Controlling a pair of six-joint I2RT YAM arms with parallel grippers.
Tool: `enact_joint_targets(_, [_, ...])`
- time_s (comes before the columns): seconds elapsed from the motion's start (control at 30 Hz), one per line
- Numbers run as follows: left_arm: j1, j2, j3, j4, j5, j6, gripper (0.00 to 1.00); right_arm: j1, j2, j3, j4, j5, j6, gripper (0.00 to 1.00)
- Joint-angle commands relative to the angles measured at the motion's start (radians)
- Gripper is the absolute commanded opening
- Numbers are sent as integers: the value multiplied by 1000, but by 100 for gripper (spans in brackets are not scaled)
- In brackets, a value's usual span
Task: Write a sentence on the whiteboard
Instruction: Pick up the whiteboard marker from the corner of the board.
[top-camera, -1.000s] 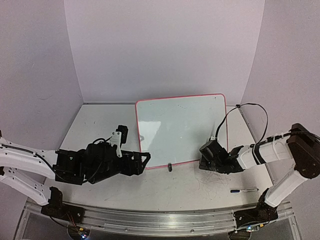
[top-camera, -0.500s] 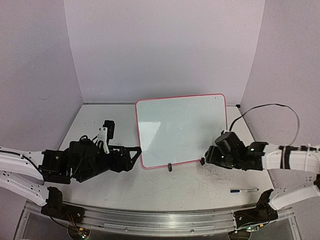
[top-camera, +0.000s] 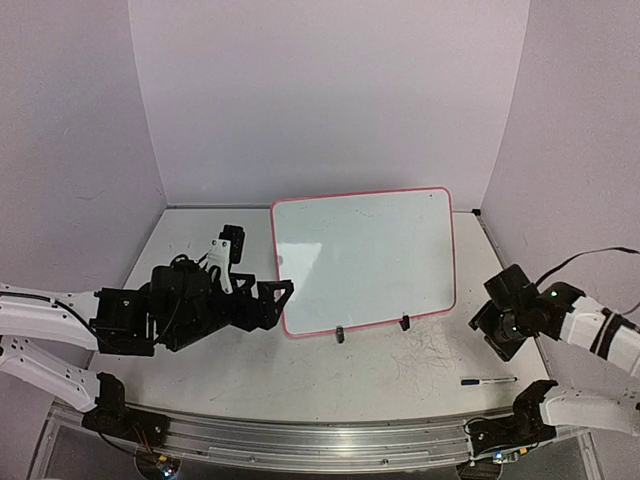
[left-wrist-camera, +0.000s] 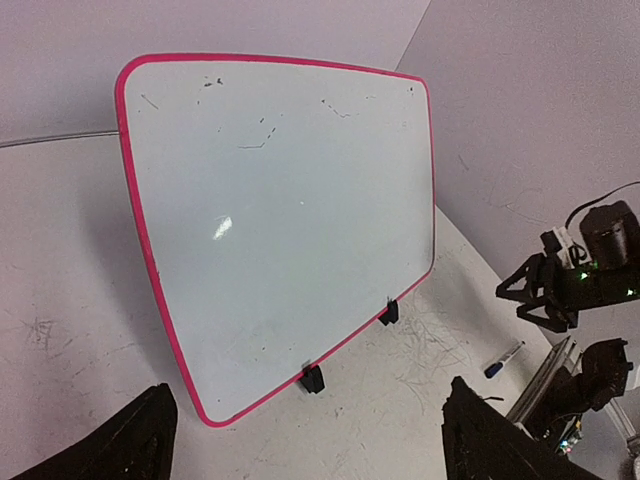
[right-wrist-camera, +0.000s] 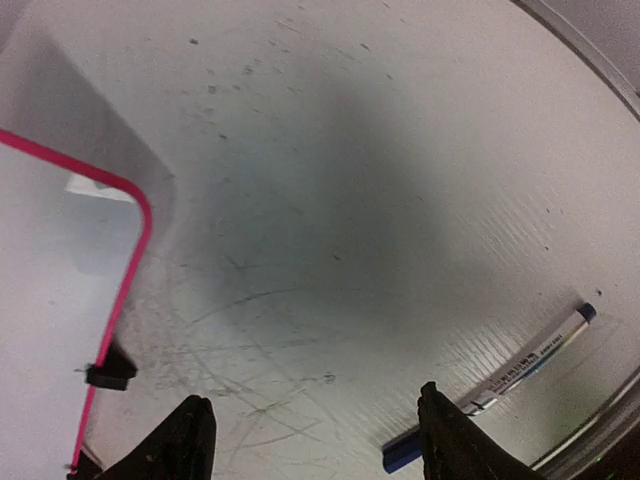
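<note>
The whiteboard (top-camera: 365, 255), white with a red-pink rim, stands tilted on two black clip feet (top-camera: 340, 334). Its face (left-wrist-camera: 290, 210) shows only a few faint marks; no blue sentence is visible. My left gripper (top-camera: 276, 304) is open and empty, just left of the board's lower left corner; its fingers (left-wrist-camera: 135, 445) frame the board's lower edge. My right gripper (top-camera: 488, 326) is open and empty, to the right of the board and apart from it. A capped blue-and-white marker (top-camera: 488, 380) lies on the table below the right gripper, near its right finger (right-wrist-camera: 455, 445) in the right wrist view.
The marker also shows in the left wrist view (left-wrist-camera: 503, 358) and the right wrist view (right-wrist-camera: 505, 378). Grey scratchy scribbles (top-camera: 425, 358) mark the tabletop in front of the board. Lilac walls close in the back and sides. A metal rail (top-camera: 320, 435) runs along the near edge.
My right gripper has drawn back to the right, away from the board's right foot. My left gripper has shifted right and up, back toward the board's left corner.
</note>
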Motion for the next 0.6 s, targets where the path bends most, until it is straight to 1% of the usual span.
enact_joint_targets(0.0, [42, 24, 67, 57, 67, 64, 93, -19, 124, 56, -119, -11, 153, 70])
enact_joint_targets(0.13, [80, 41, 74, 72, 135, 65, 93, -73, 168, 62, -131, -26, 237, 73])
enact_joint_targets(0.3, [109, 59, 87, 75, 182, 76, 93, -121, 224, 52, -115, -66, 303, 69])
enact_joint_targets(0.47, [122, 61, 104, 73, 213, 90, 94, -125, 266, -9, -77, -151, 365, 64])
enact_joint_targets(0.57, [127, 59, 108, 73, 221, 95, 94, -125, 259, -17, -72, -155, 376, 62])
